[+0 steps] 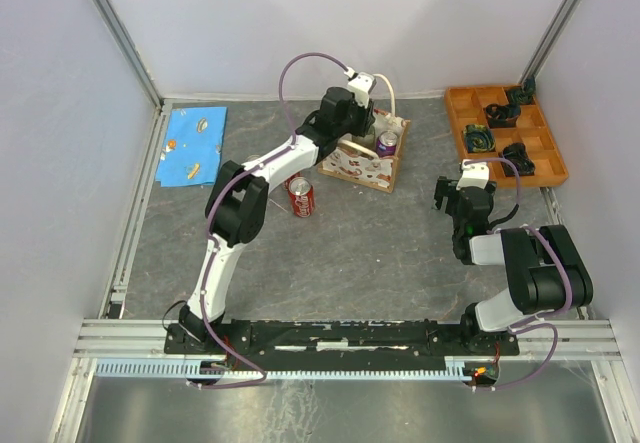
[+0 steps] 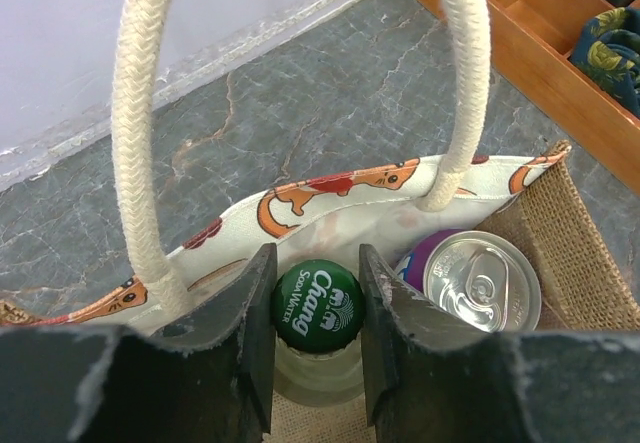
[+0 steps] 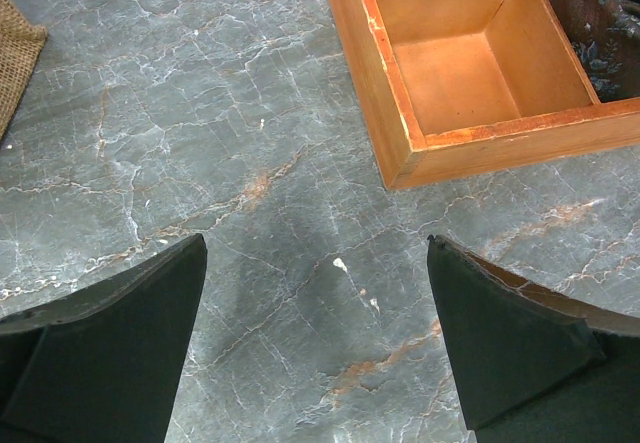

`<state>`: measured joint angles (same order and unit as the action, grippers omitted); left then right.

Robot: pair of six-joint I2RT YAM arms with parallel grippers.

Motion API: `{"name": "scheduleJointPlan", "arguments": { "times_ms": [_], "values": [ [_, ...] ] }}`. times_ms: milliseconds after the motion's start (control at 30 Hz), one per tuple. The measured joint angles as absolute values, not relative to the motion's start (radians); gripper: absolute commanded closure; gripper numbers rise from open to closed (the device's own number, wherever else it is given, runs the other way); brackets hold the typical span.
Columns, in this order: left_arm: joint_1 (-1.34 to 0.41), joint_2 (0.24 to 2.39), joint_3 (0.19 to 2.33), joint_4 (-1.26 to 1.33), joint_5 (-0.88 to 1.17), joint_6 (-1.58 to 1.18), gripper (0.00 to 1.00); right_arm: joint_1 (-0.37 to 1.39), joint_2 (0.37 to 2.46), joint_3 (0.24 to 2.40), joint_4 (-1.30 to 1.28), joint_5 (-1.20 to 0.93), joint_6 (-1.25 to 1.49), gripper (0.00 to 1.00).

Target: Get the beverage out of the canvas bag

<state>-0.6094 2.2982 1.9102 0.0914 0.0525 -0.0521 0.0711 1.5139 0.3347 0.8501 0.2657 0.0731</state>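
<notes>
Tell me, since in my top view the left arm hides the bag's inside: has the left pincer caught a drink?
Observer: Yes. The left pincer is shut on a green-capped bottle standing in the bag.
Operator: Is the purple can in the way?
Observer: No. The can sits right beside the bottle, outside the fingers, its tab unopened.
Operator: And the right pincer?
Observer: The right pincer is open over bare table near the tray corner, holding nothing.
</notes>
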Motion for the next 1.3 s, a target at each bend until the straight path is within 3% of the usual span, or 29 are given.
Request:
{"name": "scheduleJointPlan", "arguments": {
  "times_ms": [67,733,1300],
  "values": [
    [-0.607,2.298,1.91,0.093,0.054,-0.052,0.97,0.071,1.514,0.335,0.85,0.266,0.073,0.01],
    [-0.606,2.255,1.923,-0.038,0.051,-0.043,0.97,0.071,1.514,0.335,0.85,0.266,0.073,0.01],
    [-0.606,1.721,1.629,-0.002,-0.004,0.006,0.97,0.071,1.514,0.335,0.85,0.266,0.073,0.01]
  ]
}}
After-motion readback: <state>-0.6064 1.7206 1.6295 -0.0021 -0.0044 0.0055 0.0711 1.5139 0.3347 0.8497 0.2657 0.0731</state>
